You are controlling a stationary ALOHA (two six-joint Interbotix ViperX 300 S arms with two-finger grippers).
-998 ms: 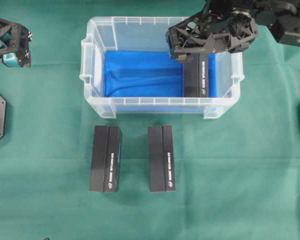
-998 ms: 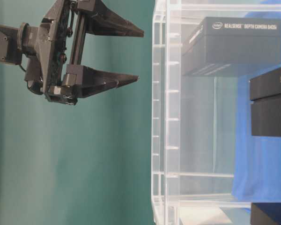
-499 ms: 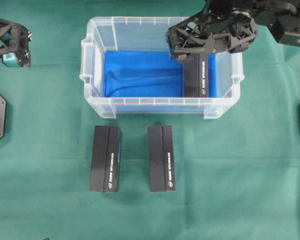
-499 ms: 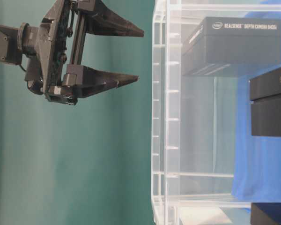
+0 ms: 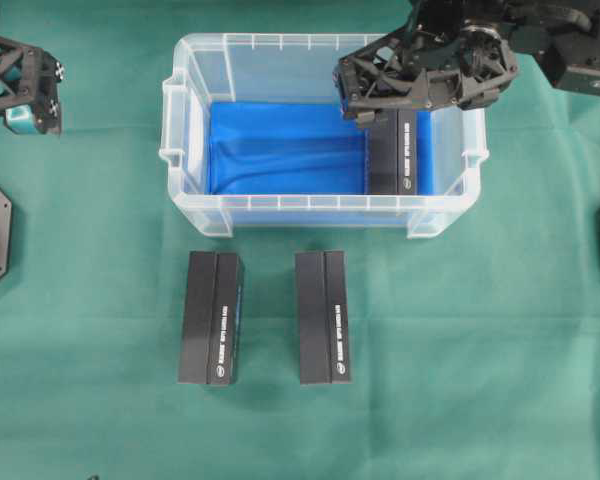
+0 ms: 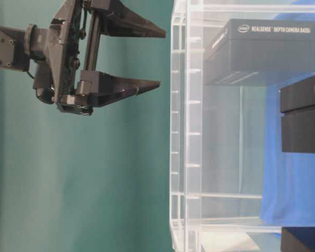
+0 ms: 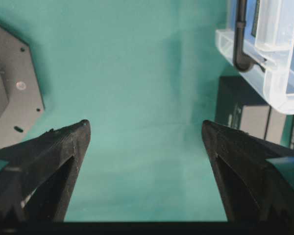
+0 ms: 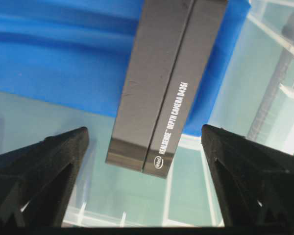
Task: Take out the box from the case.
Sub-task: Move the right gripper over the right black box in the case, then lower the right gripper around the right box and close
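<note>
The right hand [image 5: 378,112], wide open and empty, hovers over the stiff, light-looking black rectangular cardboard box [image 5: 392,152] in the clear plastic case [image 5: 175,150], best pinched across its narrow long sides.

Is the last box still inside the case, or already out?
Inside. The box lies on the blue cloth within the case, below the open right tool.

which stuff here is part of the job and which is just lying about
Part of the job:
- case
- box in the case
- right gripper, open above that box

Just lying about:
- two boxes on the cloth
- left gripper, open, off to the side
</note>
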